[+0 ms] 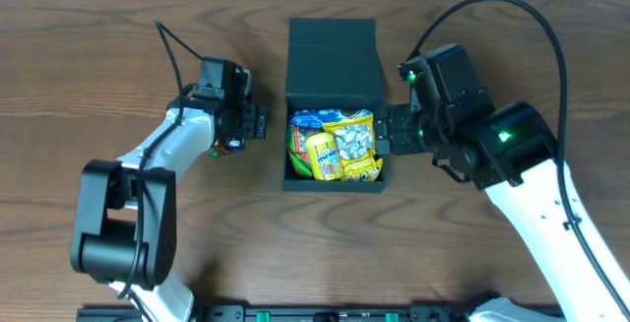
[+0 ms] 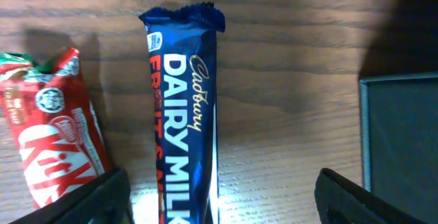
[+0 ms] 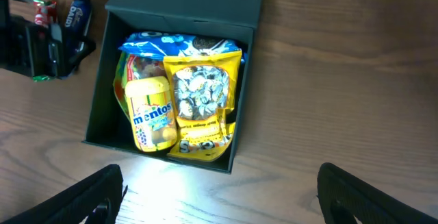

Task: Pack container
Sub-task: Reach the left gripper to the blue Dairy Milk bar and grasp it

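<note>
The dark teal-green container (image 1: 333,66) stands open at the table's centre, its flap lid folded back. It holds a yellow Mentos bottle (image 1: 322,155), a yellow candy bag (image 1: 356,145) and a blue packet (image 1: 313,118). It also shows in the right wrist view (image 3: 102,101). My left gripper (image 2: 219,203) is open over a blue Cadbury Dairy Milk bar (image 2: 185,114) lying on the table, with a red KitKat (image 2: 55,128) to its left. My right gripper (image 3: 219,196) is open and empty, just right of the container.
The container's wall (image 2: 400,142) shows at the right edge of the left wrist view. Black cables run from both arms. A dark rail (image 1: 325,312) lies along the table's front edge.
</note>
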You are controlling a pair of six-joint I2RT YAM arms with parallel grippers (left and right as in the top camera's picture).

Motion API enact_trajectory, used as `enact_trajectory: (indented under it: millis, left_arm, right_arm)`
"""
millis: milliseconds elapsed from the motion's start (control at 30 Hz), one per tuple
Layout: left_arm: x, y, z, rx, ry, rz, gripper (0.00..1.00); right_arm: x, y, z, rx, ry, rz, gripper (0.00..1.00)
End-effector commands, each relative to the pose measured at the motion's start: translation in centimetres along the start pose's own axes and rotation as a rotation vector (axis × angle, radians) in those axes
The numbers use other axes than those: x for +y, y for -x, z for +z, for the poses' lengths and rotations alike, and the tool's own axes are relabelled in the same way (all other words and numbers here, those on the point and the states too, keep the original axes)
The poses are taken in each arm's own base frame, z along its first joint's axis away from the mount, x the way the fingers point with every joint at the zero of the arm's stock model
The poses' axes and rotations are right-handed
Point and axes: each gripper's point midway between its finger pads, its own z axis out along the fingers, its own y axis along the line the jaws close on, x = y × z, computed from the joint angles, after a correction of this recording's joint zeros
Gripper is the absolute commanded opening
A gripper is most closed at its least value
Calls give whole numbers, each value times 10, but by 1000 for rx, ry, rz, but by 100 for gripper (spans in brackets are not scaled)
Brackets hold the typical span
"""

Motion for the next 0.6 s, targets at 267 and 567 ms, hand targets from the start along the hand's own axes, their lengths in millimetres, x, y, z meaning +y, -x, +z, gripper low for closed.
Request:
enact_trajectory:
  millis: [267, 567]
  left_arm:
    - [4, -1, 11, 10, 9, 1, 67]
    - [13, -1, 11, 6, 64, -3, 61]
  right_arm:
    - [-7, 4, -5, -21, -17, -2, 90]
    - [-7, 4, -5, -20, -16, -2, 90]
